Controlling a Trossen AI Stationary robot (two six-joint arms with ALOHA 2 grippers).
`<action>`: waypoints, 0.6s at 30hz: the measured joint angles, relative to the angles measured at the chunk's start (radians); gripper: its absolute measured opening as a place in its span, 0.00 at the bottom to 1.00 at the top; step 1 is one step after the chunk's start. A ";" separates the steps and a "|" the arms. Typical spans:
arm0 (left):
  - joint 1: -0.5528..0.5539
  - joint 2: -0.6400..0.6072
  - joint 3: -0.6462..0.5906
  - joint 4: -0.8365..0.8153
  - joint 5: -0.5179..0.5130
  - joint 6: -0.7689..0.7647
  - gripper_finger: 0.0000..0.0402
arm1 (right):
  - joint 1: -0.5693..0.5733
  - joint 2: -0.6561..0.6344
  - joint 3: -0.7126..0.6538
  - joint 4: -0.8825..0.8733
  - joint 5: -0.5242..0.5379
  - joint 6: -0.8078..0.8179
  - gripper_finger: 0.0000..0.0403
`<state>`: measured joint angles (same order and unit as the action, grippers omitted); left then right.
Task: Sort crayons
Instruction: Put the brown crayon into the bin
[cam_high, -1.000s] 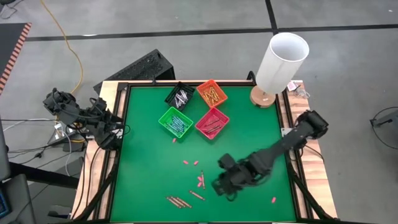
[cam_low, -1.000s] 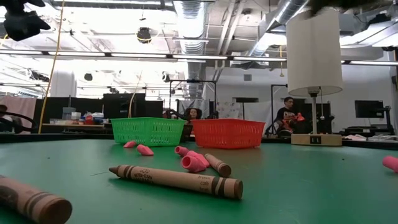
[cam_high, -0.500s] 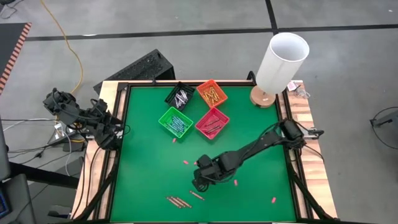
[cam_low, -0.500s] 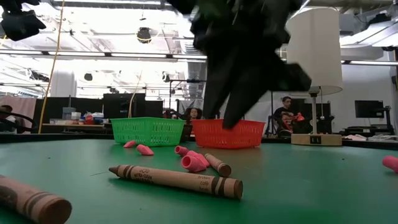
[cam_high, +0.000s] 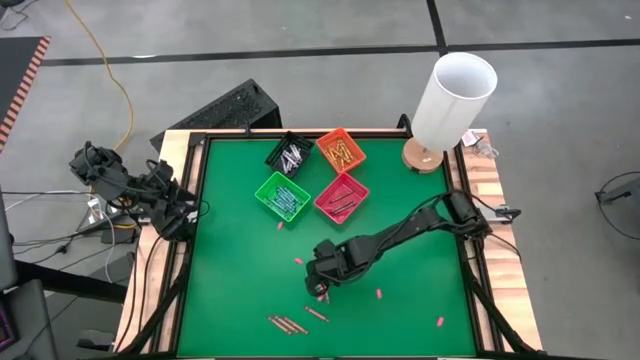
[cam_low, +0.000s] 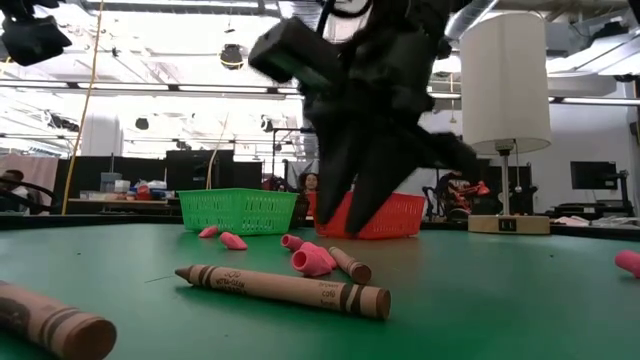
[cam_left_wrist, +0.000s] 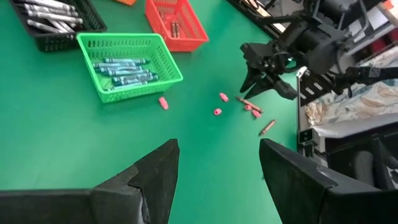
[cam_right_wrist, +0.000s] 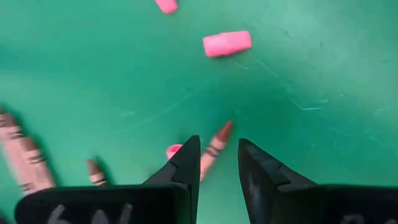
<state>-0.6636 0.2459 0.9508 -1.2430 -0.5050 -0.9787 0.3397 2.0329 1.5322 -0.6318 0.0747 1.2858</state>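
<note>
Right gripper reaches to lower centre of high view, pointing down | jaws spread, straddling 1 brown crayon on worktop | left gripper parked at left edge, jaws spread

I count four little bins: one black, one orange, one green and one red, grouped in the upper middle of the high view. Near the bottom of that view I see four loose brown crayons: three side by side and one alone. I spot about six pink bits. There is one lamp at upper right.
</note>
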 joint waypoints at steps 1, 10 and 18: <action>0.000 0.000 0.000 0.000 0.004 0.000 0.53 | 0.001 0.004 -0.001 -0.002 -0.002 0.000 0.26; 0.000 0.000 0.000 -0.001 0.003 0.009 0.53 | 0.007 0.033 -0.001 0.004 0.032 0.015 0.26; 0.000 0.000 0.000 -0.001 0.003 0.021 0.53 | 0.008 0.034 -0.002 0.003 0.032 0.015 0.26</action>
<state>-0.6635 0.2455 0.9508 -1.2443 -0.5024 -0.9579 0.3473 2.0670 1.5303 -0.6286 0.1066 1.3004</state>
